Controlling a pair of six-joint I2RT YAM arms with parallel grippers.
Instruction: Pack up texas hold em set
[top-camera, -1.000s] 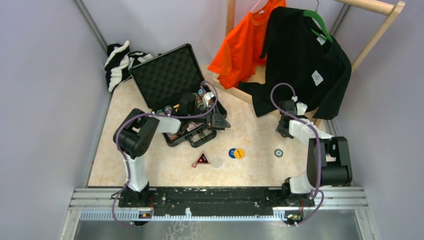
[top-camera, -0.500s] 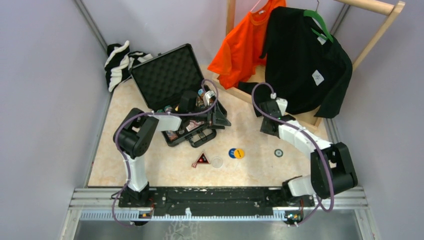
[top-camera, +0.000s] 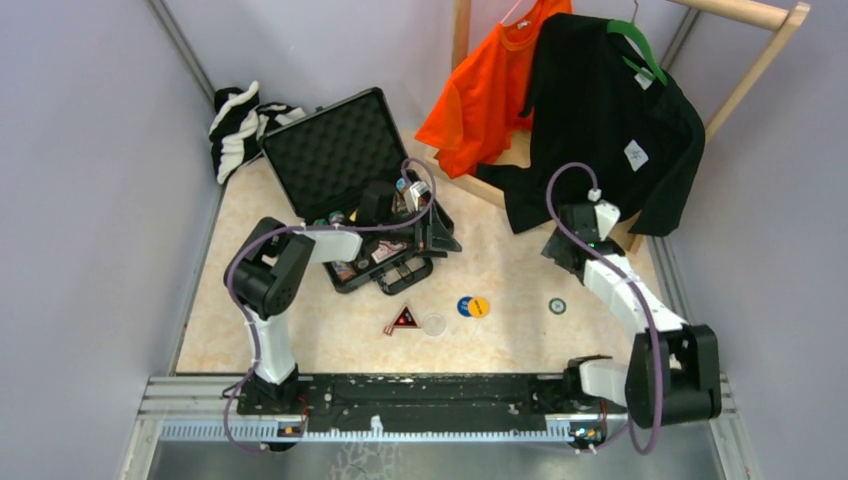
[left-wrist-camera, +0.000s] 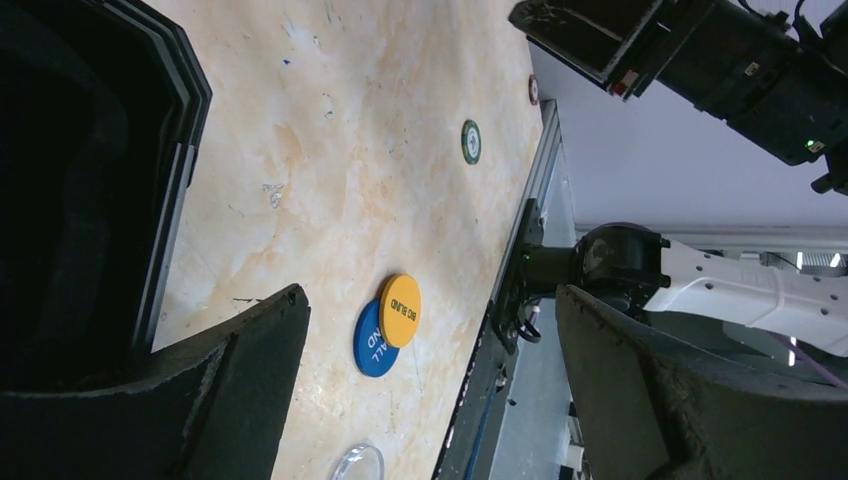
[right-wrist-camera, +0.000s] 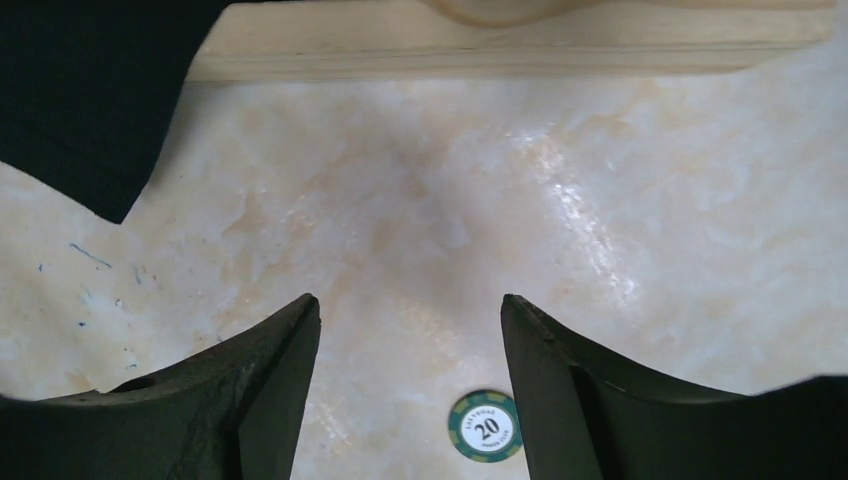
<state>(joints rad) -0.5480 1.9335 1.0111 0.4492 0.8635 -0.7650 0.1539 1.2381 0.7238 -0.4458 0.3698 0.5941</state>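
Note:
The black briefcase (top-camera: 345, 165) lies open at the back left, foam lid up, with chips and a red deck in its base (top-camera: 385, 255). My left gripper (top-camera: 440, 240) is open and empty at the case's right edge; in the left wrist view (left-wrist-camera: 430, 295) it frames the yellow disc (left-wrist-camera: 401, 310) lying on the blue disc (left-wrist-camera: 368, 345). These discs (top-camera: 473, 306), a clear disc (top-camera: 433, 323) and the black-red triangle (top-camera: 403, 318) lie on the table. My right gripper (top-camera: 563, 252) is open and empty just behind a green "20" chip (right-wrist-camera: 486, 425), which also shows from above (top-camera: 557, 306).
A wooden rack (top-camera: 745, 90) at the back right holds an orange shirt (top-camera: 490, 90) and a black shirt (top-camera: 610, 110); the black shirt's hem (right-wrist-camera: 80, 90) hangs near my right gripper. A black-and-white striped cloth (top-camera: 240, 125) lies at the back left. Grey walls stand on both sides.
My right arm swung left toward the table's middle, then back right, and its gripper now sits just behind the green chip. The left arm has barely moved.

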